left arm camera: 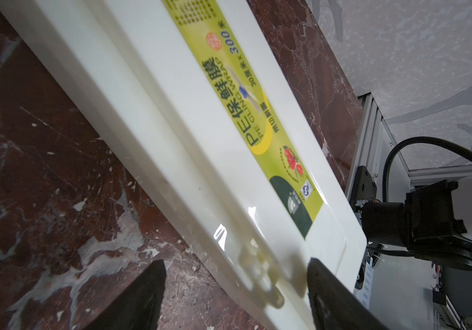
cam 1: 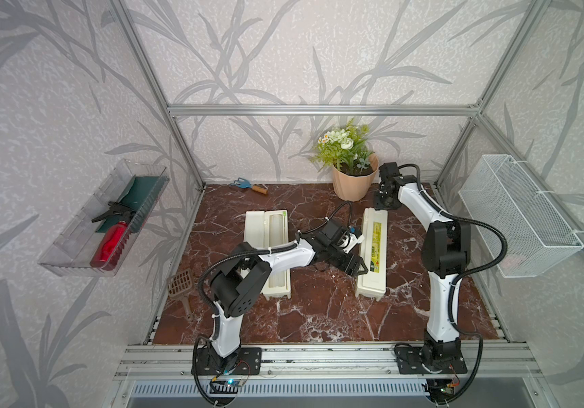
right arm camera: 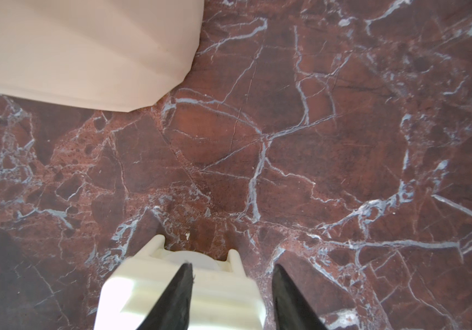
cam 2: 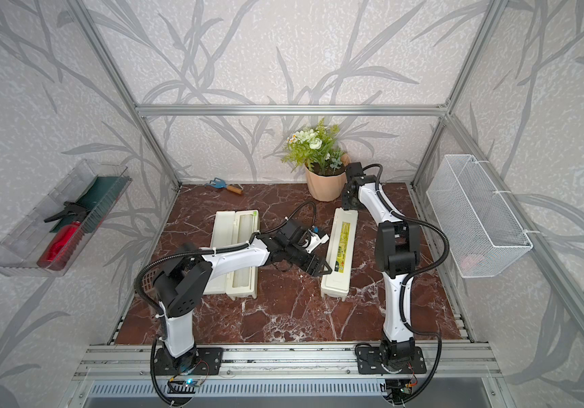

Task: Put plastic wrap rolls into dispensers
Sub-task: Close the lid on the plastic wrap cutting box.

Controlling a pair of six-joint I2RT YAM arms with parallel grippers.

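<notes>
Working on the lid of the shut dispenser right now, far as I can judge. The left claw is hanging wide open and gripping nothing. One finger is over the bench and the other is over the lid, with the front lip and its latch sitting in between. The right claw is sitting at the far end of that same box, near the pot. Its jaws are partway apart with one finger lying over the box end, and I can't tell if it's actually pinching anything. The open dispenser is lying well to the left with a roll resting in its tray, lid not yet shut. I'm not seeing a second roll anywhere, so it may be hiding inside the shut box. Next move, I'm guessing, is getting a finger under that lip and lifting while the far end is being held down. Otherwise the whole box is coming along too.
</notes>
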